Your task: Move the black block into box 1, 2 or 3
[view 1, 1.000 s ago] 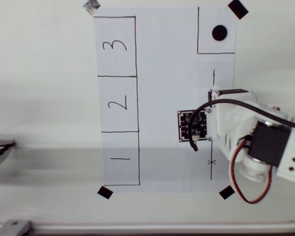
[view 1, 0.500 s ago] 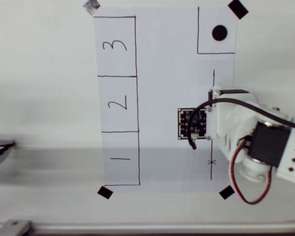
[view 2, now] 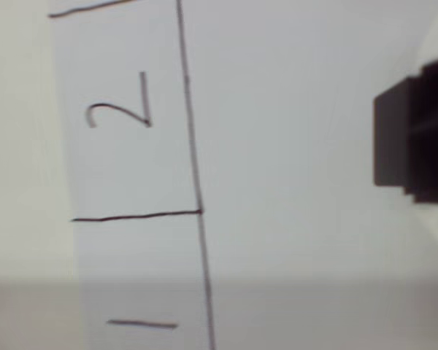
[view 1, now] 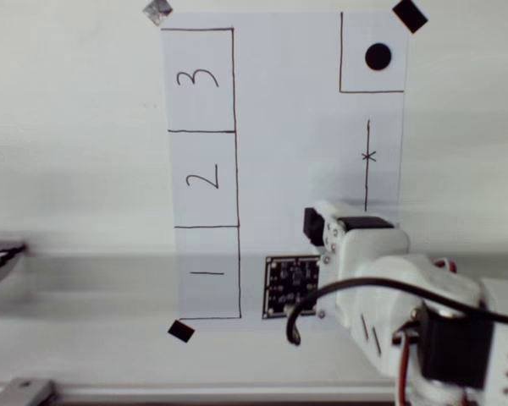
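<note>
From above, the white arm [view 1: 389,296] reaches in from the lower right corner over a white sheet [view 1: 288,127] taped to the pale worktop [view 1: 68,127]. Its gripper [view 1: 315,227] sits over the sheet's lower middle, to the right of the drawn boxes. A small black block [view 1: 311,222] shows at the gripper's tip, and it looks pinched between the fingers, though the arm's body hides most of the grip from that height. In the wrist view the block [view 2: 394,142] is a dark square shape at the right edge, blurred, seated against the darker finger parts [view 2: 434,131] beside it, with bare paper under it.

The block is clear of every box. Box 1 [view 1: 207,272] lies to its left in the overhead view, at the sheet's lower left, with box 2 [view 1: 203,179] above it and box 3 [view 1: 199,80] at the top. The wrist view shows the stroke of box 1 [view 2: 142,324] low down and box 2 [view 2: 120,117] above it, both left of a long vertical line.

A square with a black dot [view 1: 378,57] fills the sheet's upper right corner. Below it runs a thin line with a cross [view 1: 369,156]. Black tape squares [view 1: 180,331] hold the sheet's corners.
</note>
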You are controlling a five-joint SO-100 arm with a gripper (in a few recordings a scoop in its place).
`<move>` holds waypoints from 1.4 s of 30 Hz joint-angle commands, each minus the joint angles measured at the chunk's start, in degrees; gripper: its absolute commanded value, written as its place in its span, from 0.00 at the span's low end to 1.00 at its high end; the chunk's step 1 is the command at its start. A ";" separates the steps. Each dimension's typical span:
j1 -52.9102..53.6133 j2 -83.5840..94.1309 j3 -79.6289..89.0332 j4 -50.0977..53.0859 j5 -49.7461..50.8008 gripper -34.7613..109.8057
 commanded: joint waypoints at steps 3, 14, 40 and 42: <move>-3.25 -1.23 -9.58 -0.09 2.37 0.24; -7.82 -16.70 -29.62 -0.62 5.71 0.24; -8.26 -37.62 -52.12 -9.05 6.94 0.24; -8.35 -38.06 -52.38 -9.32 6.77 0.24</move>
